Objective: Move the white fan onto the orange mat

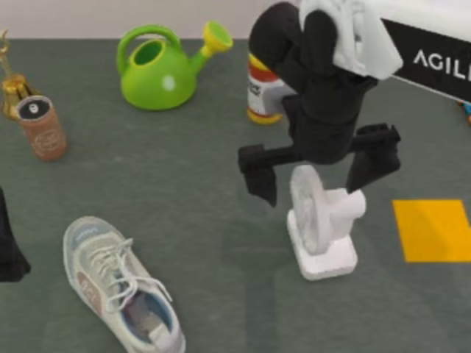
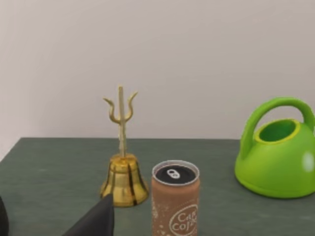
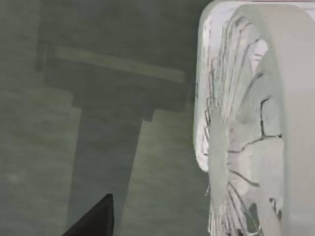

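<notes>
Your white fan point(image 1: 321, 220) stands upright on its square base on the grey table point(image 1: 184, 191), just left of the orange mat point(image 1: 434, 229), not touching it; mat lies flat at the table's right edge w/ nothing on it. Right gripper point(image 1: 318, 170) hangs right above the fan's head, fingers spread wide, one finger point(image 1: 257, 170) left of the grille and the other right of the motor housing; it grips nothing, no contact visible. Right wrist view shows the grille point(image 3: 241, 132) up close w/ the table behind. Relative to the fan: sneaker point(image 1: 121, 283) well to its left, green watering can point(image 1: 158, 70) far up-left, a bottle point(image 1: 263, 92) just behind the arm. Left arm parked at the left edge, well away from the fan; can't tell its grip state. Its cam sees a gold bell point(image 2: 123, 177) and a soda can point(image 2: 175, 199).
</notes>
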Controlling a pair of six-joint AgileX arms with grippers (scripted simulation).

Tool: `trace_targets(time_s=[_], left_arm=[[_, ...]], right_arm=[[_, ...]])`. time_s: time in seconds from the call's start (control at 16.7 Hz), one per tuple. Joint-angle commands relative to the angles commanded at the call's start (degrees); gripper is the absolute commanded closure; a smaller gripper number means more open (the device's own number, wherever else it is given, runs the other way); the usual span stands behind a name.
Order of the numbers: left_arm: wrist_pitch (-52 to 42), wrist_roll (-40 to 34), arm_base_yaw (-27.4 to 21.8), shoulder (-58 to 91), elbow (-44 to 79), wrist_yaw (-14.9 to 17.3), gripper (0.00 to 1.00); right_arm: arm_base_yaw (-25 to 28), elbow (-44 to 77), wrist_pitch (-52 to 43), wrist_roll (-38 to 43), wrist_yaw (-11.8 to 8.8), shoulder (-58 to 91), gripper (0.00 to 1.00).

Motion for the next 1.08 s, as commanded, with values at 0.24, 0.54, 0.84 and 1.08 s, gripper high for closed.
trace_targets(time_s=[0.24,0.54,0.84,1.08], left_arm=[[0.0,0.0,0.0,0.0,0.0,0.0,0.0],[0.0,0.0,0.0,0.0,0.0,0.0,0.0],[0.0,0.0,0.0,0.0,0.0,0.0,0.0],[0.0,0.0,0.0,0.0,0.0,0.0,0.0]], right_arm=[[0.1,-1.3,1.3,0.1,0.0,0.1,0.0],[0.1,-1.3,1.3,0.1,0.0,0.1,0.3],[0.1,-1.3,1.3,0.1,0.0,0.1,0.68],[0.1,-1.3,1.3,0.1,0.0,0.1,0.98]])
